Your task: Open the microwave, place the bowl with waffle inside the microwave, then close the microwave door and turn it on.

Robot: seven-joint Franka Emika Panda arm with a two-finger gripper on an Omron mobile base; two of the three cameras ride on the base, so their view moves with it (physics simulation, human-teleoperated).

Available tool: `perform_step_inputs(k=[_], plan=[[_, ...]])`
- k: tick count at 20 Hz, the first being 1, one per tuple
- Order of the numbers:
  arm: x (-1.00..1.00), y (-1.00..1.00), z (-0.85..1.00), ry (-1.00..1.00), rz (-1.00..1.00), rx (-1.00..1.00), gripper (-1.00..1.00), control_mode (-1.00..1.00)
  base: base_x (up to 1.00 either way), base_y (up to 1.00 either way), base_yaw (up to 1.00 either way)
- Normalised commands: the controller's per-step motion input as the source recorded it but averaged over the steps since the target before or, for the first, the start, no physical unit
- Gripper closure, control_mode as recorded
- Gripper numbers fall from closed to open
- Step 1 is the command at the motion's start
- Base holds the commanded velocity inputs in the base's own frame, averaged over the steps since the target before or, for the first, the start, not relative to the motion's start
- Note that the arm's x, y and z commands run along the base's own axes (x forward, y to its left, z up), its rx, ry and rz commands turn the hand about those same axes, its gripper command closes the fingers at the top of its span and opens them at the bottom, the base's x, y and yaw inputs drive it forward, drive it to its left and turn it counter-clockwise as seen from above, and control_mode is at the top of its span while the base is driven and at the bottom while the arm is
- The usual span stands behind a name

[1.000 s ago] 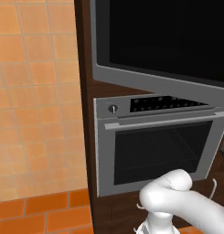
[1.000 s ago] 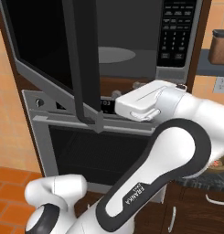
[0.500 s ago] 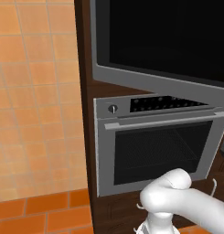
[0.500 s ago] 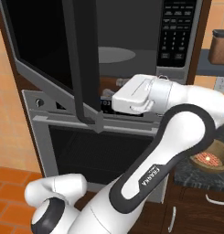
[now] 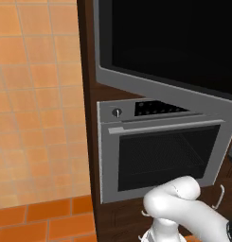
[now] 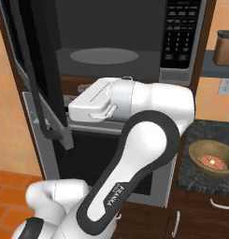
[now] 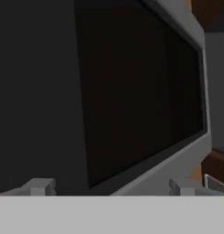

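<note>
Glossy black microwave door [image 6: 39,70] swung open at upper left of the right base view, cavity of the microwave [image 6: 111,42] exposed beside it. Tan bowl [image 6: 211,158] sat at right edge on dark counter [image 6: 195,135]. Gripper [image 7: 111,185] spread wide, holding nothing, facing the door.

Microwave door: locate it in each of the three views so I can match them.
Left base view: microwave door fills the upper right, swung open.
Right base view: edge-on at upper left.
Hand view: centre, glass facing the camera.
Shared landmark: its grey bottom strip.
</note>
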Motion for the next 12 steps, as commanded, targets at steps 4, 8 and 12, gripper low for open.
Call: perform_step_inputs(k=[4,8,12], plan=[[-0.35,1.00,0.00,0.00,0.00,-0.01,-1.00,-1.00,0.00,0.00,0.00],[-0.09,1.00,0.00,0.00,-0.02,-0.05,-1.00,-1.00,0.00,0.00,0.00],[0.00,1.00,0.00,0.00,-0.05,-0.08,-1.00,-1.00,0.00,0.00,0.00]])
